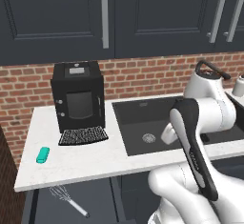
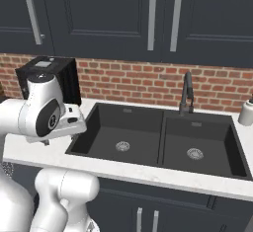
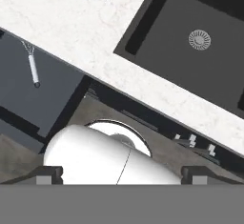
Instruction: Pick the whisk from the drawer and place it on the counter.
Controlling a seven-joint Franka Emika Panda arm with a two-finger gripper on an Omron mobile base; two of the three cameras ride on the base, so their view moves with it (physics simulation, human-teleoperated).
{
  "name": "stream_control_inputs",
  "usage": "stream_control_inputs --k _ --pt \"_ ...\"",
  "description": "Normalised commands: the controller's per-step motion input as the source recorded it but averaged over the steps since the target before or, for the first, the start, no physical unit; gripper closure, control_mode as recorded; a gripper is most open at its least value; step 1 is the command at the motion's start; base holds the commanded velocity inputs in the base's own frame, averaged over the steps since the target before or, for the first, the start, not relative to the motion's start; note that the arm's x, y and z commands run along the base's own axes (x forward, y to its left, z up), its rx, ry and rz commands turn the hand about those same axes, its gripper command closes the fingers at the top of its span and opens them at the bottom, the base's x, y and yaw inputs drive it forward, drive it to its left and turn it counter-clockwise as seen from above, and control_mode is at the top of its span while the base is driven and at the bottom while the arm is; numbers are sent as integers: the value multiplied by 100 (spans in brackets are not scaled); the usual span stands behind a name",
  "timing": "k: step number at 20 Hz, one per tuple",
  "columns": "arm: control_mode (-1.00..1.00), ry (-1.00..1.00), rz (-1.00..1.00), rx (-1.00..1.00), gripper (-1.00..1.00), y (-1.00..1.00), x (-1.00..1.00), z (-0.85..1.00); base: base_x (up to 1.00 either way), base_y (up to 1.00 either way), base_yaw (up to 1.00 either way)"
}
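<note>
The whisk lies flat in the open drawer, below the front edge of the white worktop, its wire head toward the worktop and its pale handle pointing away. The hand view shows the whisk well apart from the pincer, whose two dark tips stand wide apart at the bottom with nothing between them. From the left, a black coffee machine stands on the worktop with a teal oblong object near the front edge, beside the dark sink. From the right, the double sink, a dark faucet and a white soap dispenser show; the arm's white body covers the drawer side there.
</note>
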Motion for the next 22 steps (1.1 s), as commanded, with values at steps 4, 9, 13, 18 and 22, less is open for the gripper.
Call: stream_control_inputs --k 4,9,13,18,22 --pt "100 12 13 0 -100 -12 -2 -30 0 -3 4" --pt "100 0 0 0 -100 0 0 0 -5 -29 34" --pt "100 0 0 0 -100 0 0 0 -20 -58 58" --pt "100 0 0 0 -100 0 0 0 -11 -42 77" --pt "100 0 0 0 -100 0 0 0 -36 -47 76"
